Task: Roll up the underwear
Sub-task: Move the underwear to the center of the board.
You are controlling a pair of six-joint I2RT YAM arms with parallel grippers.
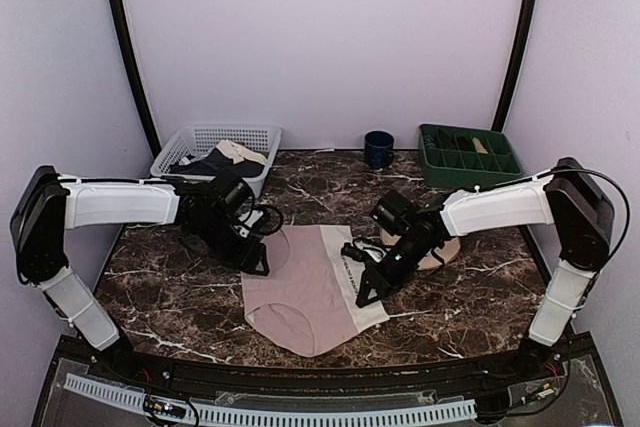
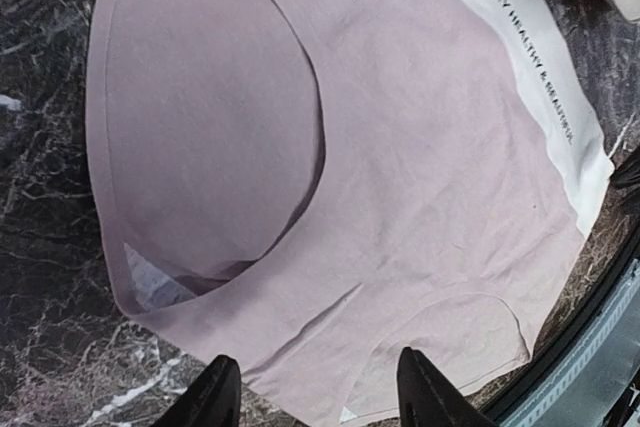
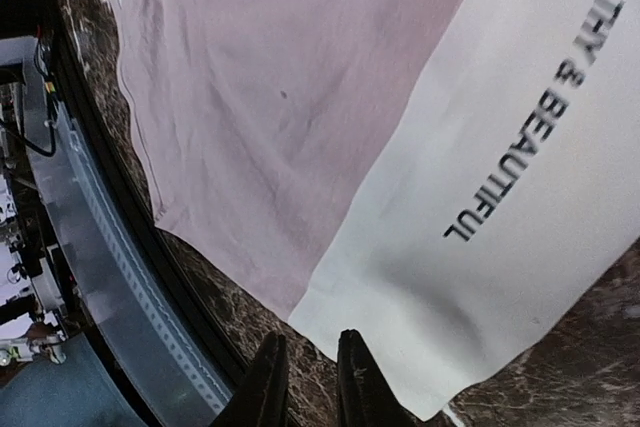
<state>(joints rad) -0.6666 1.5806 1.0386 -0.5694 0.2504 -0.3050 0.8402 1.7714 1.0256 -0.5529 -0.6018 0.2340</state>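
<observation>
Soft, matt knit cloth throughout the underwear (image 1: 300,292), dusty pink, smooth but lightly creased; along its three-o'clock edge a smoother cream waistband (image 1: 372,312) with flat printed dark lettering. Beneath, a polished table (image 1: 170,287) of dark brown marble look, veined white, faintly shiny. At ten o'clock, a basket (image 1: 200,137) of white perforated plastic, holding limp dark cloth (image 1: 205,162) and beige cloth (image 1: 243,154). At twelve, a glossy dark-blue mug (image 1: 378,149). At one o'clock, a tray (image 1: 440,172) of dull green moulded plastic. Smooth white plastic shells on the left arm (image 1: 120,202) and the right arm (image 1: 495,207); matt black plastic on the fingers (image 2: 215,392) of the left gripper (image 2: 315,397).
</observation>
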